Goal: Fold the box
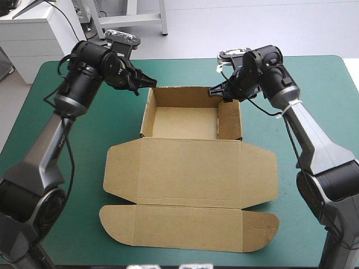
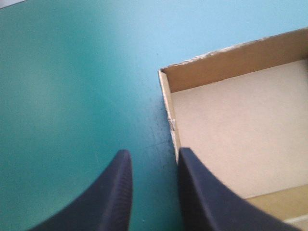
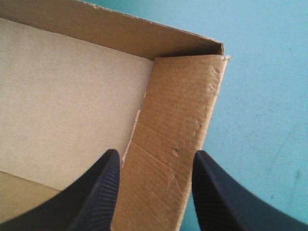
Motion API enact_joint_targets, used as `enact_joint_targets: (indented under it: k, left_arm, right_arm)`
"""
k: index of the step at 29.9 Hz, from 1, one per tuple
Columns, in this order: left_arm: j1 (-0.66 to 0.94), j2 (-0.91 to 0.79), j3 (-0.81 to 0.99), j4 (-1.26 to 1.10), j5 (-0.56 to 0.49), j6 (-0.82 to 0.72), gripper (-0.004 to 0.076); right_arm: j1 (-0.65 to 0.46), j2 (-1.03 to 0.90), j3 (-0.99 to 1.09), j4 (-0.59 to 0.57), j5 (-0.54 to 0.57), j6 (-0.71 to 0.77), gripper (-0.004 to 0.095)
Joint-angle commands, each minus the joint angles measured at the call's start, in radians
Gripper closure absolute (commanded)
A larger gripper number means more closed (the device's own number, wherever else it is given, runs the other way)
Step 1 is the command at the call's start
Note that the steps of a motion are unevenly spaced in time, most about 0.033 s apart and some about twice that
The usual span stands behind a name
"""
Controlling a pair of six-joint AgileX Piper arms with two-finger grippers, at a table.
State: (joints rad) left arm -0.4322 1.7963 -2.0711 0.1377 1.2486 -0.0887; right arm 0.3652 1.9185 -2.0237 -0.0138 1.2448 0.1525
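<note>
as the brown box (image 1: 185,122) rests on teal-green cover (image 1: 90,154), left gripper (image 1: 145,85) jaws parted, right gripper (image 1: 219,94) likewise

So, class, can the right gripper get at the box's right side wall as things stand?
Probably yes: the right gripper is open just above the right side wall of the box, the wall lined up with its gap, nothing between.

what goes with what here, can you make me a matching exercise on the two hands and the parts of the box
Things:
1 left hand
2 right hand
3 lid
4 tray

States:
a lying flat, near side
b open, astride the right wall
c walls up, far side
d open, at the far left corner

Pairs: 1-d, 2-b, 3-a, 4-c
</note>
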Motion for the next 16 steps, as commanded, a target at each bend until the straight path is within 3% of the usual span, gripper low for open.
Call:
enact_joint_targets:
  k: [1, 2, 10, 16]
  left_arm:
    - [-0.004, -0.14, 0.007, -0.019, 0.042, 0.078, 0.0699]
    - [-0.004, -0.162, 0.022, -0.011, 0.042, 0.099, 0.073]
    - [-0.004, -0.344, 0.239, 0.044, 0.042, 0.109, 0.0731]
    - [-0.004, -0.464, 0.457, 0.074, 0.024, 0.089, 0.0731]
  right_arm:
    - [-0.003, -0.062, 0.013, -0.031, 0.001, 0.005, 0.0465]
    - [-0.003, -0.062, 0.026, -0.045, 0.001, 0.005, 0.0465]
    - [-0.017, -0.062, 0.09, -0.066, 0.001, 0.018, 0.0465]
    - [-0.07, -0.052, 0.104, 0.008, 0.001, 0.033, 0.0467]
